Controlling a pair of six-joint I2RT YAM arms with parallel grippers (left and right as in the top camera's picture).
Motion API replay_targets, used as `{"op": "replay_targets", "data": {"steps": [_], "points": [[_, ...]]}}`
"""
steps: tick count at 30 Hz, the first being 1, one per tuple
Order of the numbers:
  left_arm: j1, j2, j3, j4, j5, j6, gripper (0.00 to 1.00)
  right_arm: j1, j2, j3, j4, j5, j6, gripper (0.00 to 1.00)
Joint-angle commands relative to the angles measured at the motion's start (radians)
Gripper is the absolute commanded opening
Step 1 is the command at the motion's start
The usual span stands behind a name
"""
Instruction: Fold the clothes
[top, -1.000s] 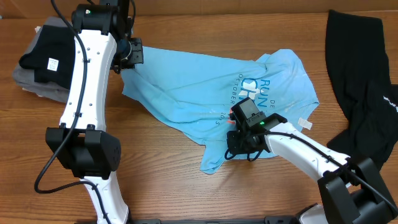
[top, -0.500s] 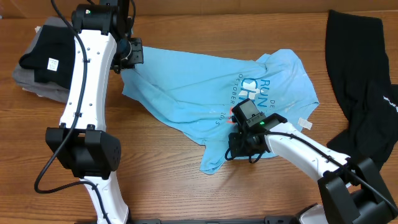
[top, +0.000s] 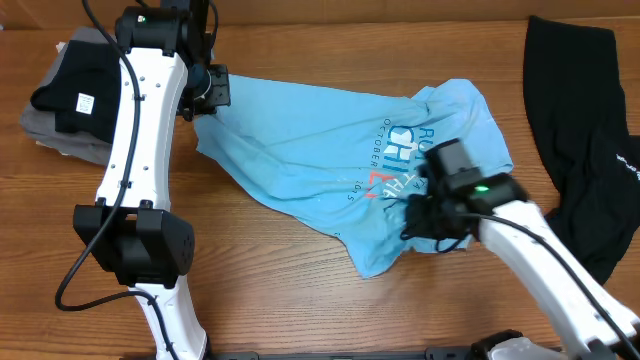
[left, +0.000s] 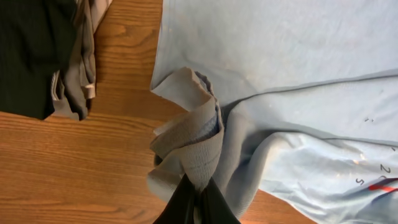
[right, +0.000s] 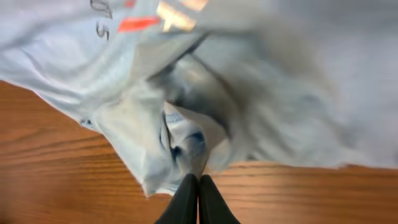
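worktop (top: 280, 300): we see wood grain.
light blue T-shirt (top: 300, 140): spread mid-worktop, lettering up.
black garment (top: 575, 120): at the right edge.
left pincer (left: 196, 198): clamped on bunched T-shirt corner.
right pincer (right: 199, 191): clamped on its near hem.

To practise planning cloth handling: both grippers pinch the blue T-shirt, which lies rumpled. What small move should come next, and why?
Probably draw the right gripper away from the left gripper to stretch the cloth. Both are shut on parts of the light blue T-shirt, which lies creased and bunched between them, so it likely needs flattening before any fold.
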Motion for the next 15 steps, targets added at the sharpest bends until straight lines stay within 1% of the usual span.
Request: {"op": "replay_targets", "data": {"steps": [1,7,12,15], "points": [[0.001,-0.016,0.022,-0.005,-0.013,0.006,0.04,-0.078,-0.095,0.057,-0.053,0.009,-0.046,0.04],[0.001,-0.066,0.09,-0.029,-0.013,0.006,0.04,-0.165,-0.182,0.135,-0.144,0.009,-0.089,0.04],[0.001,-0.131,0.16,-0.08,-0.013,0.028,0.04,-0.177,-0.211,0.222,-0.192,0.01,-0.108,0.04],[0.001,-0.181,0.167,-0.099,-0.013,0.028,0.04,-0.177,-0.214,0.283,-0.233,0.01,-0.109,0.04]]}}
